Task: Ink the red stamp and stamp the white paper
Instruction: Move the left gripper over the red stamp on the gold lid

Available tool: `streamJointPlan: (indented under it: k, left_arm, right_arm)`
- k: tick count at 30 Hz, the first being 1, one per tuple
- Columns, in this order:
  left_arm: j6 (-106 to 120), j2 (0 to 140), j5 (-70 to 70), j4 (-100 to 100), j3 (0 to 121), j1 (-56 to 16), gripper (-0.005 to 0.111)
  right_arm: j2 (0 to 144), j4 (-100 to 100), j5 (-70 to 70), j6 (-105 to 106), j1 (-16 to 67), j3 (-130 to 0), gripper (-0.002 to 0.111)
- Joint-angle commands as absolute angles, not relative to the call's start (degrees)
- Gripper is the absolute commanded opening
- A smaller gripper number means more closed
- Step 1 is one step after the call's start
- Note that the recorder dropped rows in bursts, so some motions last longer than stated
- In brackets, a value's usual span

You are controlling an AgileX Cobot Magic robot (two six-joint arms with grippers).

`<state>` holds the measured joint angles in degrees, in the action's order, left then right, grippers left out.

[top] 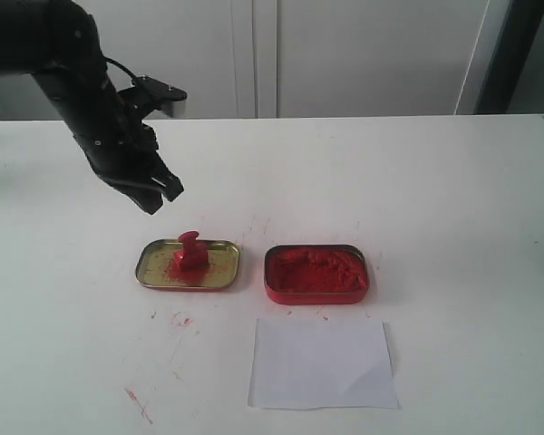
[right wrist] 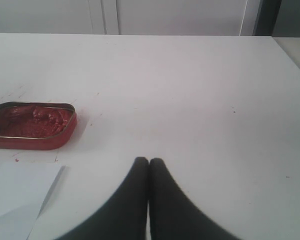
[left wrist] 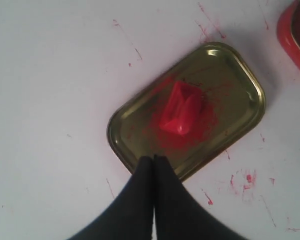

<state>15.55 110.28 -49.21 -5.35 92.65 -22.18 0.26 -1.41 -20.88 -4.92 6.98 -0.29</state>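
Observation:
The red stamp stands upright in the gold tin lid, which is smeared with red. My left gripper hangs shut and empty above and behind the lid, a little to its left. From the left wrist, the red stamp sits in the gold lid beyond my shut left gripper. The white paper lies plain at the front, below the red ink tin. My right gripper is shut and empty over bare table, out of the exterior view, with the ink tin and paper off to one side.
Red ink smears mark the tabletop in front of the lid. The ink tin shows at the edge of the left wrist view. White cabinet doors stand behind the table's far edge.

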Motion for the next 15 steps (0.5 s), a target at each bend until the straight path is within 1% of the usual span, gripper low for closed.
streamJointPlan:
  k: [1, 7, 10, 15]
  left_arm:
    - [19.4, 114.21, -56.23, -5.49, 99.04, -23.65, 0.0]
    - [27.76, 119.06, -63.43, -8.82, 106.12, -24.72, 0.0]
    - [31.58, 120.22, -64.25, -12.45, 108.14, -24.72, 0.0]
    - [33.43, 121.45, -65.14, -9.7, 109.32, -24.72, 0.0]
  right_arm:
    - [0.0, -1.55, -20.06, -5.02, 6.77, 0.0, 0.0]
    - [0.0, -1.55, -20.06, -5.02, 6.77, 0.0, 0.0]
    - [0.0, -1.55, -20.06, -5.02, 6.77, 0.0, 0.0]
    - [0.0, -1.55, -20.06, -5.02, 6.77, 0.0, 0.0]
